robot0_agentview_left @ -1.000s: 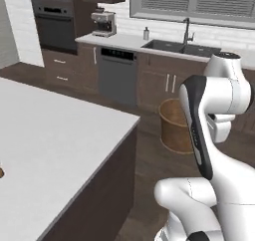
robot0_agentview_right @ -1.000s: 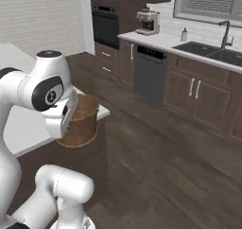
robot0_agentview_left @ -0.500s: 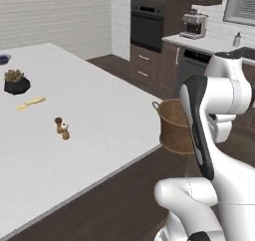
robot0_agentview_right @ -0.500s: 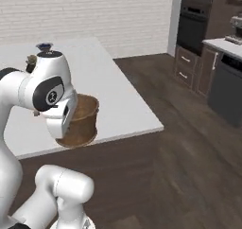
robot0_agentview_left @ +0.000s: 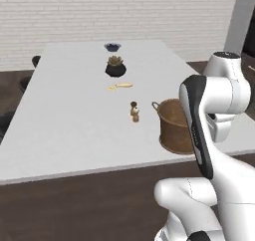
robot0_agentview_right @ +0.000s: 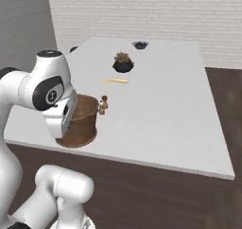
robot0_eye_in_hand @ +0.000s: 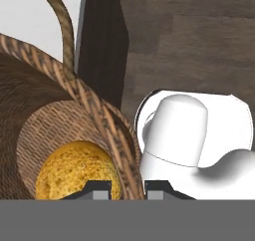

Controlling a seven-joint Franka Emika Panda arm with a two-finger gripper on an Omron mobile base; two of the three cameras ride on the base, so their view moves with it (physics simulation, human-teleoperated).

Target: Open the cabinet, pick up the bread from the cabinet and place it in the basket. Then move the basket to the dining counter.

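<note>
The brown woven basket (robot0_agentview_left: pixel 174 128) (robot0_agentview_right: pixel 84 121) is at the near edge of the dining counter (robot0_agentview_left: pixel 74 130) (robot0_agentview_right: pixel 160 119), just in front of my arm. I cannot tell whether it rests on the white top or hangs just above it. In the hand view my gripper (robot0_eye_in_hand: pixel 127 188) is shut on the basket's rim (robot0_eye_in_hand: pixel 107 125), one fingertip inside and one outside. The golden-orange bread (robot0_eye_in_hand: pixel 74 170) lies on the basket's bottom. The dark wood side of the counter (robot0_eye_in_hand: pixel 99 46) and the floor show beyond the rim.
On the counter past the basket stand a small brown figure (robot0_agentview_left: pixel 134 111) (robot0_agentview_right: pixel 102 104), a yellow piece (robot0_agentview_left: pixel 120 86), a dark pot with a plant (robot0_agentview_left: pixel 115 66) (robot0_agentview_right: pixel 123 62) and a small dark bowl (robot0_agentview_left: pixel 112 47). Dark stools (robot0_agentview_left: pixel 35 60) are at the far left side.
The whole picture has swung from the kitchen cabinets to the dining counter, so the base has turned. The basket stays in my gripper and is now at the counter's near edge.
</note>
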